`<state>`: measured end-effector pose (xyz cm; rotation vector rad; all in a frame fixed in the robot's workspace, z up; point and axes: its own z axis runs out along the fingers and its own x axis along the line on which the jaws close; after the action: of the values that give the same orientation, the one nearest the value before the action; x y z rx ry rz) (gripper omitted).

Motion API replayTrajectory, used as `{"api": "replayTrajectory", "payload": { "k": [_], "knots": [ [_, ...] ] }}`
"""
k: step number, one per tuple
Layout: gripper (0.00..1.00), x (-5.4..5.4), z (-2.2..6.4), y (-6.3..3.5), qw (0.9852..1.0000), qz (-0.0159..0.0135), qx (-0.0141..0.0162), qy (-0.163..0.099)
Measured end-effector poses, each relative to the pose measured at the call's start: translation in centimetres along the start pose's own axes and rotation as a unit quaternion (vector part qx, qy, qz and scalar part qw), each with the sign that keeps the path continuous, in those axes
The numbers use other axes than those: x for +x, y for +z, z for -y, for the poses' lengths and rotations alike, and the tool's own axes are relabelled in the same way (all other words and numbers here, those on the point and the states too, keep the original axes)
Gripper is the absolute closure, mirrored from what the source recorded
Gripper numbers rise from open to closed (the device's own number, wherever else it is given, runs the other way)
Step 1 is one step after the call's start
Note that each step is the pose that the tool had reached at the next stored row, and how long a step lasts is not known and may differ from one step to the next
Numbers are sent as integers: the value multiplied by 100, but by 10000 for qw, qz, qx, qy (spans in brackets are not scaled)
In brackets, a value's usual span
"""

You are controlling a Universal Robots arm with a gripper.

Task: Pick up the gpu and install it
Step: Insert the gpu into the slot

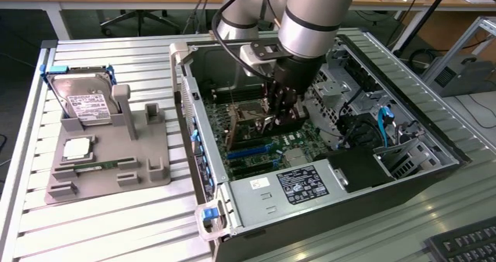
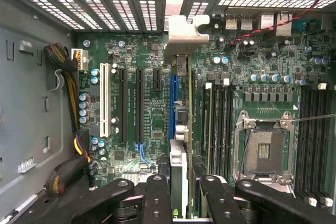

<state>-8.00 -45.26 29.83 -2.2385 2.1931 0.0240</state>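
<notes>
Claw (image 2: 181,182) clamped on gpu (image 2: 179,98), edge-down over motherboard (image 2: 142,103) slots inside open computer case (image 1: 434,140).

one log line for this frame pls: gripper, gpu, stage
gripper: shut on gpu | gpu: thin dark card with silvery end bracket, held edge-on over green motherboard slots | stage: inside open computer case, seating not confirmed

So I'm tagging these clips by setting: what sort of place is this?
Probably a robotics lab or workshop bench: an open computer case lies on a slatted metal table, a grey fixture holds spare parts, and desks stand behind.
</notes>
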Motion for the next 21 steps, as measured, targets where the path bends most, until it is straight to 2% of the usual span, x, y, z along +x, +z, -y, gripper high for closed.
{"api": "replayTrajectory", "payload": {
  "k": [11,21],
  "knots": [
    [73,-2,-90,6,10000,-3,0,0],
    [73,-2,-128,20,10000,-4,-1,0]
  ]
}}
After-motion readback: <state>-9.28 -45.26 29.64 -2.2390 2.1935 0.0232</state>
